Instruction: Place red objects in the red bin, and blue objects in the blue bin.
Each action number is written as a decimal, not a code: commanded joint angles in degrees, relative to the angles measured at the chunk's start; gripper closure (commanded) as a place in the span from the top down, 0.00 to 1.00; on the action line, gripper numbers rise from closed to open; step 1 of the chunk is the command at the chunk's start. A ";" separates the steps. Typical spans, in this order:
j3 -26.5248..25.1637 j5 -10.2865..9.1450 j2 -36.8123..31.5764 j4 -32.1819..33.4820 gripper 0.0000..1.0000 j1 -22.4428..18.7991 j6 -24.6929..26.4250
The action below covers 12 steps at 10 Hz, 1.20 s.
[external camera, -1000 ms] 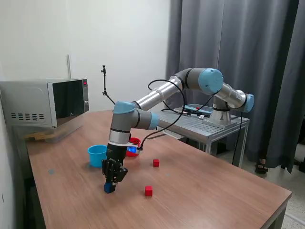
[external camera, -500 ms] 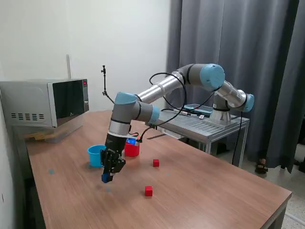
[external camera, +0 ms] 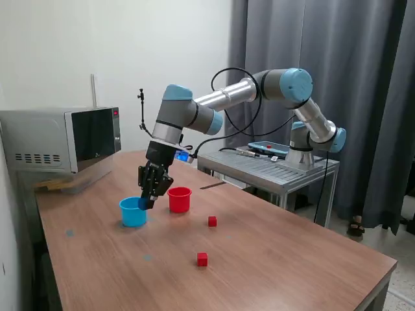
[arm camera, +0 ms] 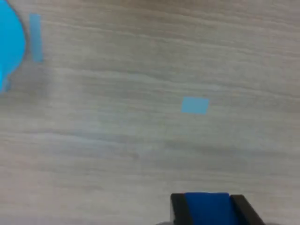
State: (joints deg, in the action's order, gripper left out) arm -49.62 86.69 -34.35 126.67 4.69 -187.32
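Observation:
My gripper [external camera: 146,198] is shut on a small dark blue cube [external camera: 142,203] and holds it in the air in front of the light blue cup [external camera: 133,214]. The red cup [external camera: 179,200] stands right beside it, on the exterior view's right. Two small red cubes lie on the table, one [external camera: 212,221] past the red cup and one [external camera: 202,259] nearer the front. In the wrist view the blue cube [arm camera: 207,212] sits between the black fingers of the gripper [arm camera: 207,205], and an edge of the blue cup [arm camera: 8,49] shows. No other blue cube is visible.
A microwave [external camera: 61,148] stands at the table's back on the exterior view's left. A metal cart [external camera: 272,170] carrying the arm's base is behind the table. Small blue tape marks [arm camera: 194,105] are stuck on the wooden tabletop [external camera: 279,259].
My gripper has lifted the blue cube off the table and carried it almost straight up.

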 commanded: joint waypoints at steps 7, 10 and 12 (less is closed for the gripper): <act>-2.86 1.64 -1.95 -2.48 0.00 6.64 3.72; -4.25 1.20 -1.95 -2.39 0.00 9.79 5.47; -6.80 1.12 -1.95 -2.39 0.00 10.95 5.82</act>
State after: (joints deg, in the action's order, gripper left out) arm -54.67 87.91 -36.30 124.27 14.61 -181.90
